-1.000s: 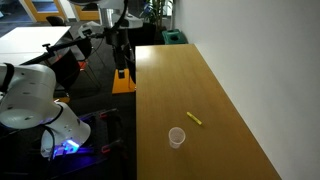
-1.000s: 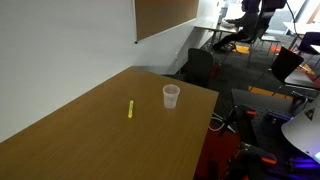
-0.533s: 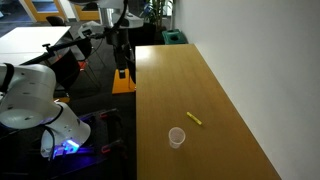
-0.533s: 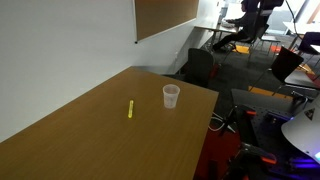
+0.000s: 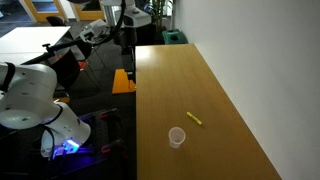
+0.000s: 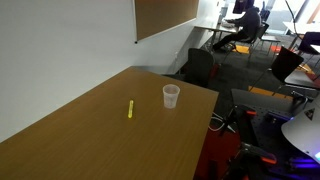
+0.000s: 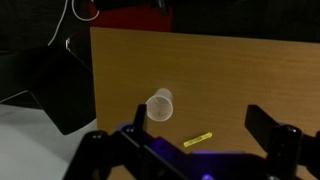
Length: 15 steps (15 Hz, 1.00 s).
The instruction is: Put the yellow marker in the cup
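Fingers (image 7: pixel 272 135) stand spread wide and empty in the wrist view, well above the surface (image 7: pixel 240 70), so the approach to the yellow marker (image 7: pixel 197 140) looks hardly begun. It lies flat near the cup (image 7: pixel 160 105) but apart from it, and the next move calls for coming down over it with the fingers turned across its length. Nothing else sits on the wood, though a wall (image 5: pixel 250 60) runs along one side, and only the upright cup close by risks a knock.

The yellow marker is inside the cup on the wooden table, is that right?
No. The yellow marker lies flat on the wooden table, apart from the cup, not inside it, as seen in both exterior views.
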Motion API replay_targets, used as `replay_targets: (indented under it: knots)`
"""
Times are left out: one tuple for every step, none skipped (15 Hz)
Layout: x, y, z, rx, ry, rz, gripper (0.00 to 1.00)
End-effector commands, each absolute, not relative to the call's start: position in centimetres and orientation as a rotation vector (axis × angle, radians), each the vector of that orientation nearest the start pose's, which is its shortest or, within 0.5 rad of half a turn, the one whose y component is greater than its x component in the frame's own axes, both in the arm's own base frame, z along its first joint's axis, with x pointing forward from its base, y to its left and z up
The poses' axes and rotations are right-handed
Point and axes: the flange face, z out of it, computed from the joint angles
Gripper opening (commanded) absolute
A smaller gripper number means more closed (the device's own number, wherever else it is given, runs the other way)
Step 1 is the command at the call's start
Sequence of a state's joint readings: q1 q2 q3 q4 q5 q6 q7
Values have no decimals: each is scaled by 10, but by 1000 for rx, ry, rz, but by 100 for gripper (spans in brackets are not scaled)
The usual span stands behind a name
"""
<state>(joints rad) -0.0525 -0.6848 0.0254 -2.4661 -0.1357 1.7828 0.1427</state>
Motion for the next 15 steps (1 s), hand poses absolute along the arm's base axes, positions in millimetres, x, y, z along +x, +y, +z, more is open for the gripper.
replay_targets:
  knots:
    - [384,-31,526,-3234,468,-85,100]
    - [394,-33,523,-3222,517,-108,100]
    - [407,-32,518,-3207,571,-125,100]
    - [417,-33,513,-3197,620,-138,100]
    - [428,-33,507,-3185,654,-146,100]
    - [439,-32,500,-3169,692,-158,100]
    - [449,-31,494,-3153,724,-170,100]
    - [459,-28,487,-3134,754,-189,100]
    - [468,-27,481,-3118,780,-205,100]
    - [478,-24,474,-3102,820,-219,100]
    - [486,-22,467,-3087,853,-229,100]
    - [494,-19,458,-3078,902,-242,100]
    - [501,-16,448,-3066,949,-252,100]
    - [506,-13,441,-3049,994,-260,100]
    - [512,-9,431,-3024,1050,-267,100]
